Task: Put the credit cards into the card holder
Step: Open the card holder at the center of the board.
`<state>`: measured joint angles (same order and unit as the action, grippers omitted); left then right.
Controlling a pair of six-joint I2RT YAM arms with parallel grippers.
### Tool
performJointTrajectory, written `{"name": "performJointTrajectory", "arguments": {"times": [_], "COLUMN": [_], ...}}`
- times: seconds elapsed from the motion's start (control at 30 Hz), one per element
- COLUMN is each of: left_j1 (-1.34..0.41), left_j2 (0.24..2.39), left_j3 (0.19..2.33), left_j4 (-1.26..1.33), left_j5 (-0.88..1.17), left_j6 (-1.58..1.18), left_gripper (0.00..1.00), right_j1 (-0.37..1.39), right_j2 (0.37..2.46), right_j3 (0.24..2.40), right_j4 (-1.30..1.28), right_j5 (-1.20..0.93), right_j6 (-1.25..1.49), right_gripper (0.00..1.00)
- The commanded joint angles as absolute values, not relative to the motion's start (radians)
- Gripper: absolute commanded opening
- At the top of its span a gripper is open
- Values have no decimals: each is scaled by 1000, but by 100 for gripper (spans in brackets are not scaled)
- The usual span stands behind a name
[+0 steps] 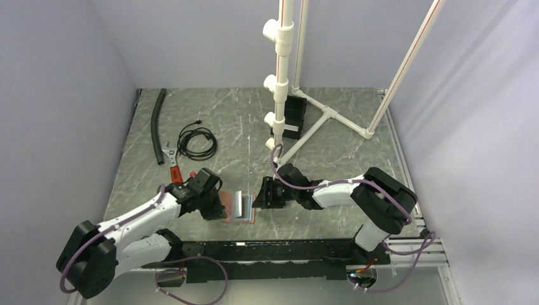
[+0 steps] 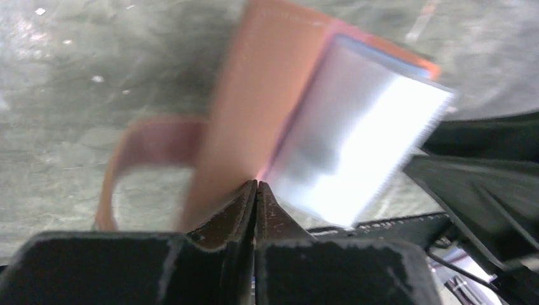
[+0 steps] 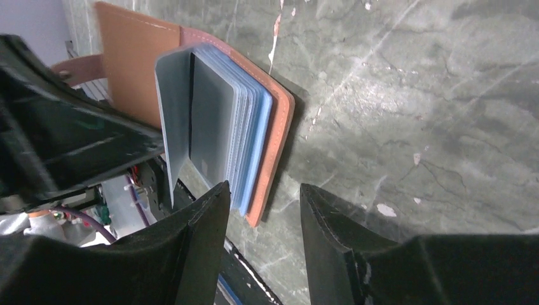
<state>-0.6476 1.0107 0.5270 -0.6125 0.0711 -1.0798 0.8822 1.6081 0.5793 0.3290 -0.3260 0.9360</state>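
The tan-brown card holder [image 1: 245, 216] lies open on the table between my two grippers. Its glossy sleeves [image 1: 239, 203] stand fanned up from the right panel. In the left wrist view the leather cover [image 2: 254, 95], snap tab [image 2: 140, 146] and bright sleeves [image 2: 356, 146] fill the frame. My left gripper [image 2: 256, 184] is shut, its tips against the cover by the fold [image 1: 219, 206]. My right gripper [image 3: 264, 185] is open and empty, its jaws either side of the holder's near corner [image 3: 270, 171]. Bluish-grey sleeves [image 3: 222, 121] show there. No loose credit card shows; I cannot tell what the sleeves hold.
A black hose [image 1: 156, 124], a coiled black cable [image 1: 197, 141] and a red-handled tool [image 1: 173, 166] lie at the back left. A white pipe frame [image 1: 283, 63] with a black box [image 1: 293, 114] stands at the back middle. A black rail [image 1: 273, 251] runs along the near edge.
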Motion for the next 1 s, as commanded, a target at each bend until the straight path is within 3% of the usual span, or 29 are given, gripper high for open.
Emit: {"name": "performJointTrajectory", "arguments": {"times": [0.0, 0.07, 0.53, 0.77, 0.97], "left_j1": [-647, -647, -647, -646, -647], "left_j2": [1082, 1128, 1249, 1287, 1297], "left_j3": [483, 482, 339, 328, 339], "left_j4": [-582, -606, -391, -326, -318], "left_j5": [32, 16, 98, 135, 141], "left_j6": [-1154, -1180, -1284, -1279, -1261], "left_gripper": [5, 0, 0, 0, 0], "right_j1": [882, 882, 931, 965, 964], "right_j2": [1638, 1646, 1767, 1670, 1533], "right_j3": [634, 640, 613, 573, 517], "right_j4": [364, 369, 685, 691, 563], "right_j5": [-294, -284, -399, -373, -285], "right_j6": [952, 962, 1144, 1150, 1091], "right_gripper": [48, 48, 49, 47, 61]}}
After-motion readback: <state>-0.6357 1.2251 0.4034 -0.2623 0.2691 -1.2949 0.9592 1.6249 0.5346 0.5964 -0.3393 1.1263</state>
